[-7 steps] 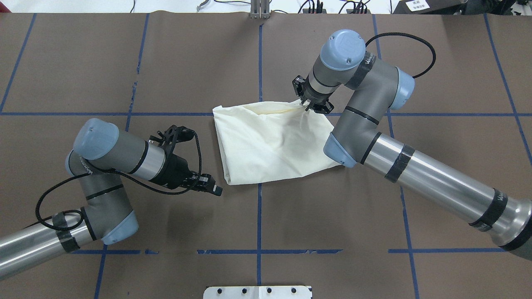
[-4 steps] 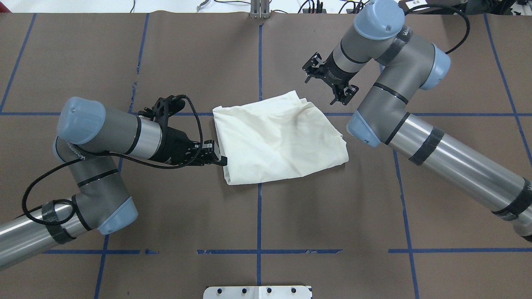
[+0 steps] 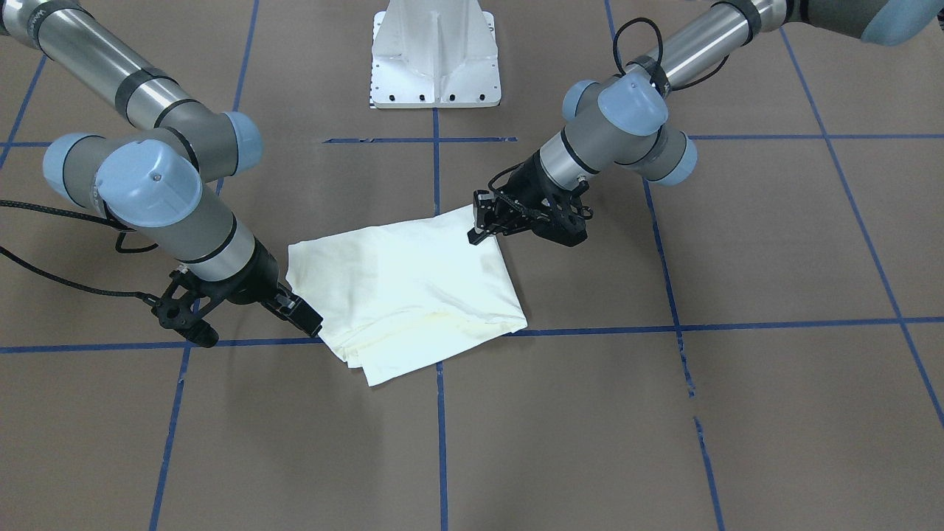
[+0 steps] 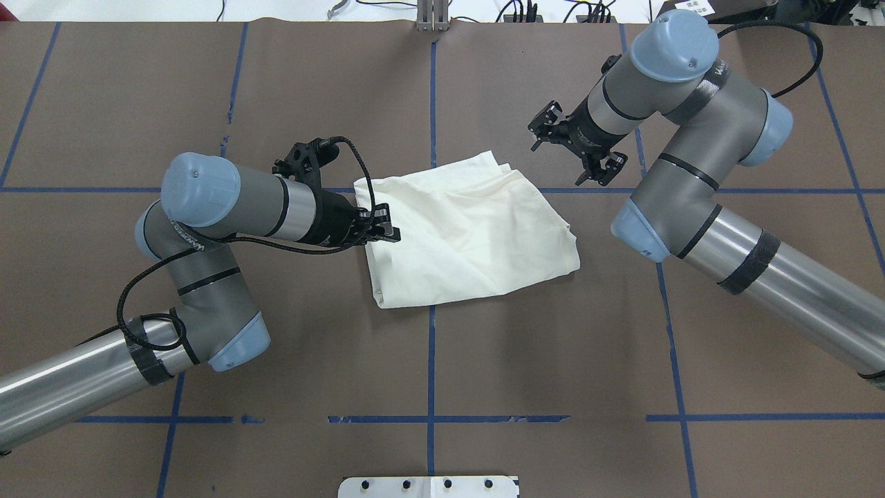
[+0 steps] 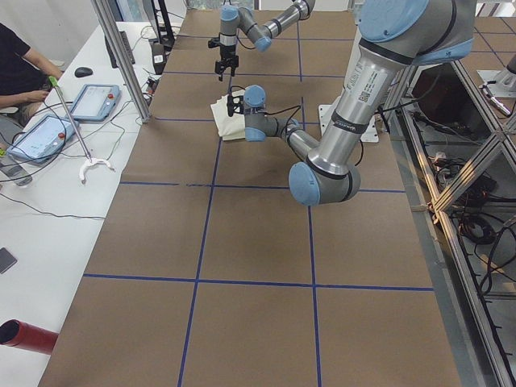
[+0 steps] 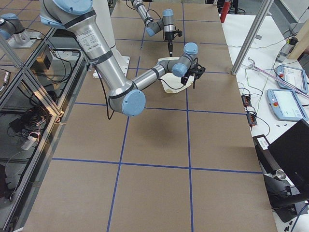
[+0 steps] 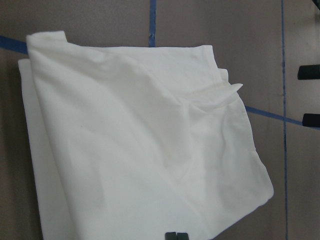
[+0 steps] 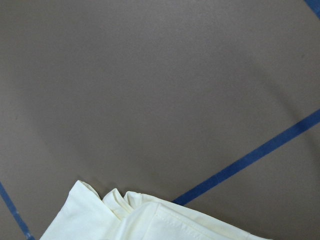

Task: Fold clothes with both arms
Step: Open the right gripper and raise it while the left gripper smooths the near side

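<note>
A folded cream shirt (image 4: 470,228), plain side up, lies near the middle of the brown surface (image 4: 553,346), with my left fingers (image 4: 387,233) clenched together over its left edge and my right fingers (image 3: 304,316) released, spread wide, near its far right corner, apart from the cloth.
</note>
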You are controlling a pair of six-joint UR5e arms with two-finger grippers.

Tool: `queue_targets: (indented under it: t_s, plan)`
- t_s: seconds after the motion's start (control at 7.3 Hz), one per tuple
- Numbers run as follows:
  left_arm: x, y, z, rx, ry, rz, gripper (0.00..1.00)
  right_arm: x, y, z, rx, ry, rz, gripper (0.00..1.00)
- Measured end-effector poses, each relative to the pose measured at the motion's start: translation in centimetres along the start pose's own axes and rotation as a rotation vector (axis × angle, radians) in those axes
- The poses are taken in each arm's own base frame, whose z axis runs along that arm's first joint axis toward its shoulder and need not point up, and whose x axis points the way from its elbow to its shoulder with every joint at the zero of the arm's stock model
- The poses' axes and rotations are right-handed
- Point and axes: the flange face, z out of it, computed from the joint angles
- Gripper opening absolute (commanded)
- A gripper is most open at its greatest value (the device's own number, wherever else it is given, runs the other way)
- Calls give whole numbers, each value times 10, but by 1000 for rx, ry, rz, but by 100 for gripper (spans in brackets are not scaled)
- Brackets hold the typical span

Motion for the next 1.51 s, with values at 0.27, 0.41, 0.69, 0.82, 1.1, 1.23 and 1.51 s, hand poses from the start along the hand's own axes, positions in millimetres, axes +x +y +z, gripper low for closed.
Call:
queue_targets:
  t_s: [0.27,0.41,0.69,0.82,1.1,1.23,1.51]
  plan:
    - [-11,16,17,-28,-25,-3,0,4,-2,2,2,5,0,100]
    - [-15,22,22,-40,-33,-4,0,6,-2,3,2,7,0,100]
    - [-28,38,30,-67,-54,-10,0,7,-2,2,0,6,-1,100]
    - [-37,46,33,-82,-66,-13,0,7,-2,1,-1,5,-2,100]
    - [-42,54,29,-107,-70,-16,0,7,-1,-1,-5,2,-4,100]
    - [-44,58,17,-117,-67,-17,0,11,-2,-1,-5,3,-3,100]
    - [-64,72,-23,-122,-72,-20,0,30,-3,-9,-5,1,-12,100]
